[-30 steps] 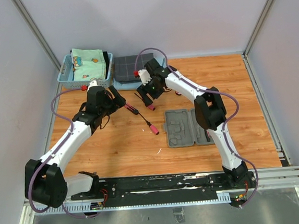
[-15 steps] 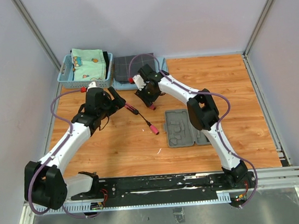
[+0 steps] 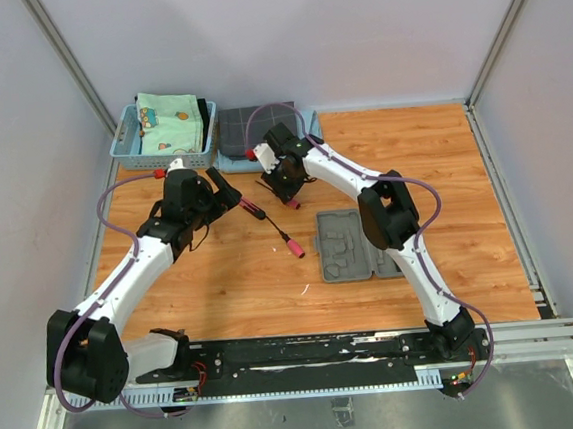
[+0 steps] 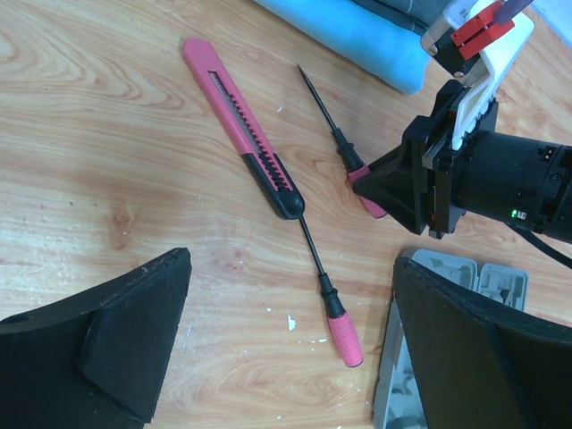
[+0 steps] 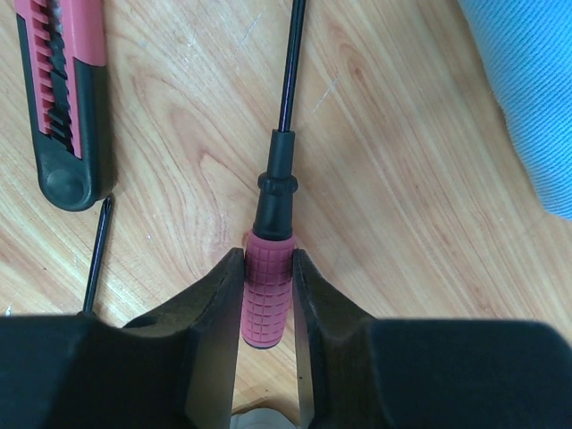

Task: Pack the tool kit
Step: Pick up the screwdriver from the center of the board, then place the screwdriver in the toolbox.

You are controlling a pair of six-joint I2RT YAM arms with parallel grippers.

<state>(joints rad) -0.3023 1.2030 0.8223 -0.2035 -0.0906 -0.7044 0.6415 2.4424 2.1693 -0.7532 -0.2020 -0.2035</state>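
The grey tool kit case [image 3: 355,246] lies open at the table's middle, its edge in the left wrist view [image 4: 440,269]. My right gripper [image 3: 287,192] [image 5: 266,268] is shut on the pink handle of a screwdriver [image 5: 267,299] that lies on the wood, shaft pointing away. A pink-and-black knife [image 3: 251,208] [image 4: 241,134] [image 5: 63,98] lies just left of it. A second screwdriver [image 3: 287,240] [image 4: 329,299] lies nearer the case. My left gripper [image 3: 227,195] [image 4: 290,349] is open and empty, above the table by the knife's pink end. Pliers and tape are out of view.
A light blue basket [image 3: 125,148] with folded cloths stands at the back left. A dark grey checked cloth [image 3: 249,127] lies on a blue mat [image 4: 357,40] [image 5: 527,89] beside it. My right wrist [image 4: 500,170] fills the left wrist view's right side.
My right gripper has moved left and down onto the screwdriver and closed on its pink handle. The left arm has barely moved.
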